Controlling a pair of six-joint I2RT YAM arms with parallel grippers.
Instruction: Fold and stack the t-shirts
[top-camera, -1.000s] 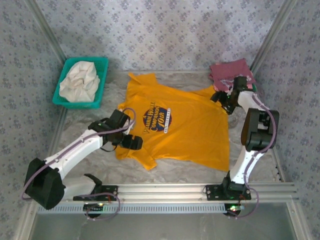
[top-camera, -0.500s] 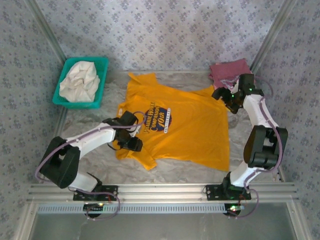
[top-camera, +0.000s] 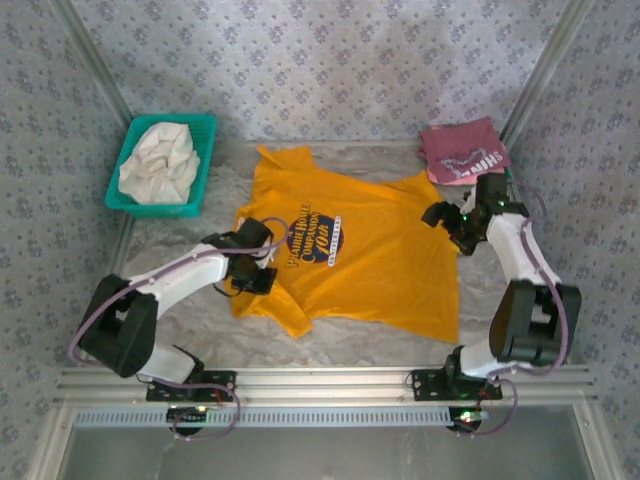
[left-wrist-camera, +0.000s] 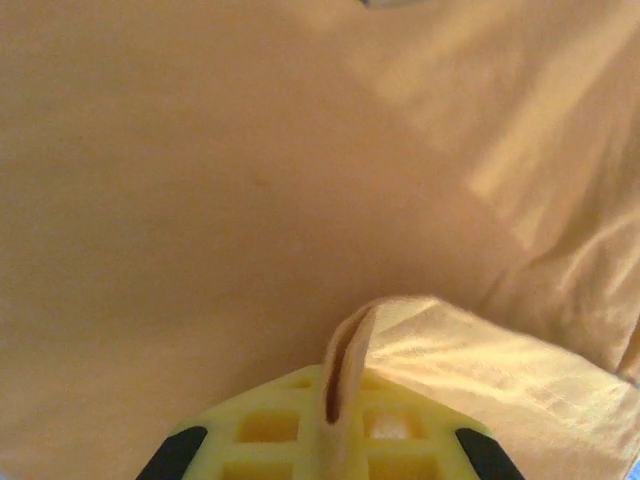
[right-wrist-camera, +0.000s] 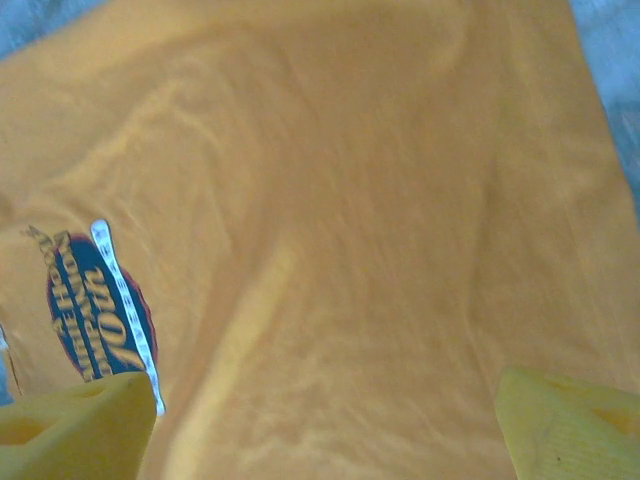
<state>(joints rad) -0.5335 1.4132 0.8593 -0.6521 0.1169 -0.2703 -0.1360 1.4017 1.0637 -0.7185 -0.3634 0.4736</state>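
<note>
A mustard-yellow t-shirt (top-camera: 380, 265) with a dark blue round chest print (top-camera: 315, 240) lies spread flat on the table. My left gripper (top-camera: 262, 281) is at the shirt's left edge, below the sleeve. In the left wrist view it (left-wrist-camera: 340, 405) is shut on a raised fold of the yellow cloth (left-wrist-camera: 420, 330). My right gripper (top-camera: 443, 216) hovers open over the shirt's bottom hem. Its yellow fingertips (right-wrist-camera: 75, 430) stand wide apart above flat yellow cloth (right-wrist-camera: 360, 250). A folded maroon t-shirt (top-camera: 462, 150) with white lettering lies at the back right.
A teal basket (top-camera: 205, 135) at the back left holds a crumpled pale t-shirt (top-camera: 158, 165). Patterned walls close in the table on three sides. An aluminium rail (top-camera: 330, 380) runs along the near edge by the arm bases.
The left gripper has gone from open to shut, pinching up a fold at the yellow shirt's left edge. The right gripper has moved nearer and away from the maroon shirt, staying open.
</note>
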